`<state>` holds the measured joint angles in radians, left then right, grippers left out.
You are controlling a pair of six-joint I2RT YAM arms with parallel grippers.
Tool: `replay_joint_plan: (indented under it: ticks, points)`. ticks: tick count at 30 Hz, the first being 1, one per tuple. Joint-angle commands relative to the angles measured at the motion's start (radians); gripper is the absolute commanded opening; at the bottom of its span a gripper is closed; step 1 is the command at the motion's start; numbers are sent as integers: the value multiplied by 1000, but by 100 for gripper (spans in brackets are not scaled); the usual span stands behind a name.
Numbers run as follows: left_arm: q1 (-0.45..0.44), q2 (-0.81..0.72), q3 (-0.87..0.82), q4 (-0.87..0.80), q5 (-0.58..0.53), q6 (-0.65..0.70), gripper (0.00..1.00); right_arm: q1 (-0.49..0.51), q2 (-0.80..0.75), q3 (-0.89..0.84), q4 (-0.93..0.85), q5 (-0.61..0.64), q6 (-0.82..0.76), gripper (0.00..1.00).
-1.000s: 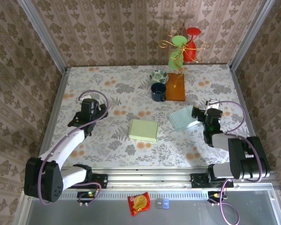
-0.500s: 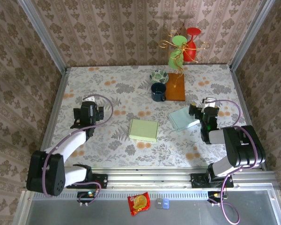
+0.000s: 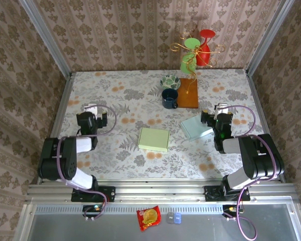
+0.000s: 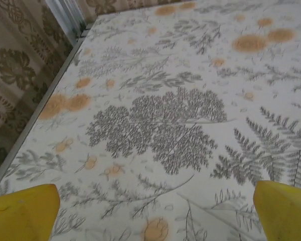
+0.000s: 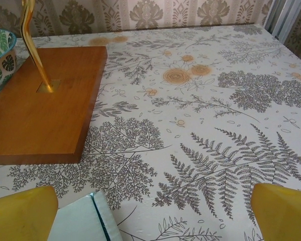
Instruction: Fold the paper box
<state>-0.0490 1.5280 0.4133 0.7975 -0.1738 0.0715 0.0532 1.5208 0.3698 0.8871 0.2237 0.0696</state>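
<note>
A flat light green paper box (image 3: 154, 139) lies at the middle of the floral table. To its right rests a pale blue box piece (image 3: 195, 126), whose corner also shows in the right wrist view (image 5: 80, 221). My left gripper (image 3: 90, 109) is over the left side of the table, well away from both boxes. It is open (image 4: 155, 216), its yellow fingertips (image 4: 22, 213) wide apart over bare tablecloth. My right gripper (image 3: 221, 109) hovers just right of the pale blue piece. It is open (image 5: 153, 216) with nothing between its fingertips (image 5: 283, 208).
A wooden base (image 3: 188, 93) carrying a gold wire stand with red and green cups stands at the back. A dark blue mug (image 3: 169, 98) and a patterned bowl (image 3: 170, 81) sit beside it. The base's edge (image 5: 40, 115) lies ahead of my right gripper. Walls ring the table.
My left arm has lowered, its gripper swinging away from the green box. The right arm has drawn in slightly. Both boxes lie as before.
</note>
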Motion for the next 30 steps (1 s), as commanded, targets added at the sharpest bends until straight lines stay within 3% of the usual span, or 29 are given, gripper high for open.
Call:
replay_joint_plan:
  ticks: [1, 3, 8, 30]
  points:
    - [22, 20, -70, 189, 52, -46, 100, 2, 12, 21, 3, -9, -28, 100]
    - [26, 32, -82, 239, 62, -34, 100, 2, 11, 20, 3, -10, -28, 100]
    - [32, 32, -68, 213, 17, -58, 100, 2, 13, 23, 0, -8, -27, 100]
    - [17, 29, -51, 180, 3, -44, 100, -4, 11, 23, -4, -2, -18, 100]
